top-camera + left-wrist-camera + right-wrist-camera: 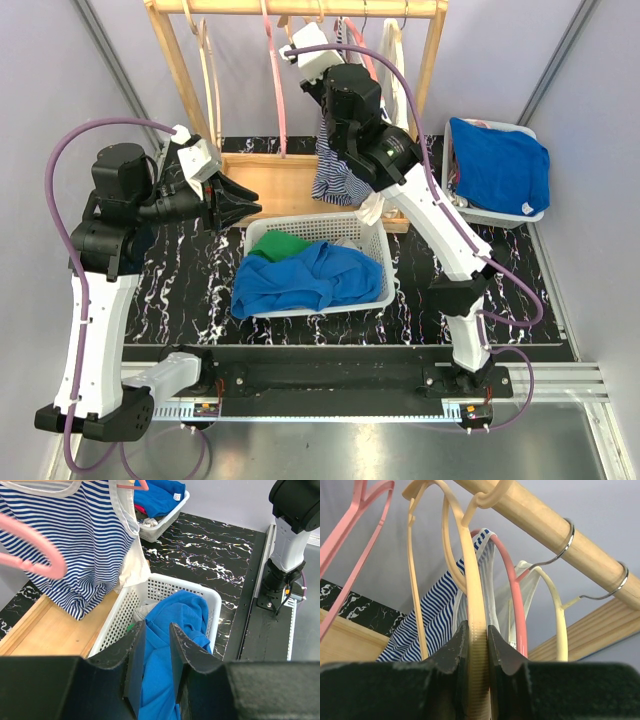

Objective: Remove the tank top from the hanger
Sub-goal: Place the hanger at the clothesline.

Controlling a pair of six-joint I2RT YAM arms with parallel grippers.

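1. currently, the right pincer (476, 630) is clamped on a cream hanger (474, 580) hooked over the wooden rail (545, 522).
2. the striped tank top (335, 175) hangs under the rail just behind that hanger, beside a red hanger (515, 595); its hem dangles above the rack's wooden base (50, 635).
3. the left pincer (156, 630) stands slightly open, holding nothing, above the white basket (200, 587) with blue cloth (185, 610) on the table (210, 555).

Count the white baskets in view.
2: the centre basket sits mid-scene, just in front of the wooden rack; the right basket sits at the far right edge. None seems hidden.
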